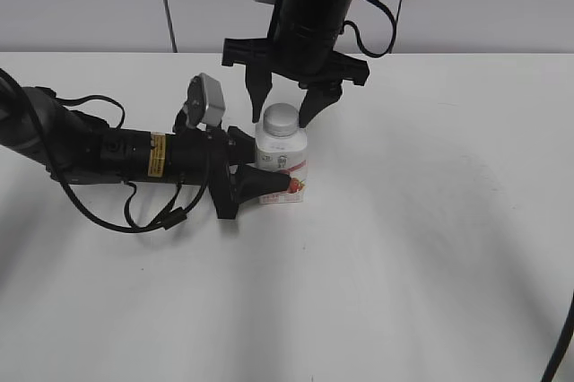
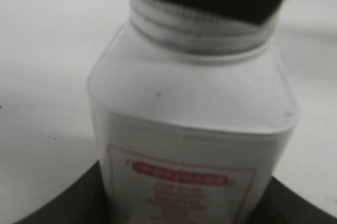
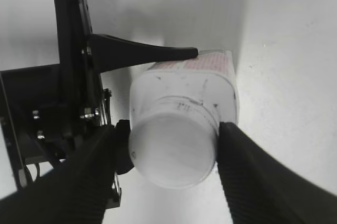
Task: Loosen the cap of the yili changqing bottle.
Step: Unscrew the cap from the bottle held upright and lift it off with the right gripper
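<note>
The left gripper lies low along the table, reaching in from 9 o'clock. Its fingers are pressed against the lower body of the yili changqing bottle, one on each side, pinching it at label height. The left wrist view confirms this: the bottle fills the frame, with dark finger surfaces at both lower corners.

The bottle stands upright near the table centre, long axis vertical. The cap sits on the neck at the 12 o'clock end of the bottle.

The right gripper hangs above the bottle, pointing straight down along the bottle's axis. Its fingers are spread, one at 9 o'clock and one at 3 o'clock of the cap. In the right wrist view the cap lies between the fingers; contact cannot be confirmed. The right gripper is the nearer to the cap. Judgement: closing on the cap, then rotating about the vertical axis, is the step in hand.
</note>
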Available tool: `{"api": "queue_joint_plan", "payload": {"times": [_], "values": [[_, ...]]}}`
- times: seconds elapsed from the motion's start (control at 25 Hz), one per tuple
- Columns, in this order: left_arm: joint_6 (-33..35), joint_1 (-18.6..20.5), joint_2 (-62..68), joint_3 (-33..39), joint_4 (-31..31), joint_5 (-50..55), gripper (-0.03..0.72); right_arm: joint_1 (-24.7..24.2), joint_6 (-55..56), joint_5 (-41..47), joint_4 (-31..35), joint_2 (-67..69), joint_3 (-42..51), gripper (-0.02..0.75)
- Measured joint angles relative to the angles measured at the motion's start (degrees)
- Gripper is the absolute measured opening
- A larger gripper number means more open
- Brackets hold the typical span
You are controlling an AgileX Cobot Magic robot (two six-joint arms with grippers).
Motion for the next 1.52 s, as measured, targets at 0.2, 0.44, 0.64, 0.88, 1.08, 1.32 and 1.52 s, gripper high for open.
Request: {"api": "queue_joint_plan", "payload": {"times": [0.2, 0.44, 0.64, 0.88, 1.08, 1.32, 1.52], "values": [[0.00, 0.00, 0.00, 0.00, 0.00, 0.00, 0.377, 0.00, 0.00, 0.00, -0.37, 0.00, 0.00, 0.449], [0.00, 0.00, 0.00, 0.00, -0.05, 0.06, 0.377, 0.00, 0.00, 0.13, -0.42, 1.28, -0.13, 0.448], [0.00, 0.00, 0.00, 0.00, -0.05, 0.06, 0.377, 0.00, 0.00, 0.61, -0.42, 1.38, -0.71, 0.410], [0.00, 0.00, 0.00, 0.00, -0.05, 0.06, 0.377, 0.00, -0.68, 0.68, -0.48, 1.38, -0.71, 0.405], [0.00, 0.00, 0.00, 0.00, -0.10, 0.06, 0.377, 0.00, -8.73, 0.79, -0.42, 1.38, -0.71, 0.404], [0.00, 0.05, 0.00, 0.00, -0.16, 0.06, 0.377, 0.00, -32.12, 0.81, -0.37, 1.38, -0.71, 0.400], [0.00, 0.11, 0.00, 0.00, -0.04, 0.01, 0.377, 0.00, -52.57, 0.70, -0.22, 1.38, -0.76, 0.398]]}}
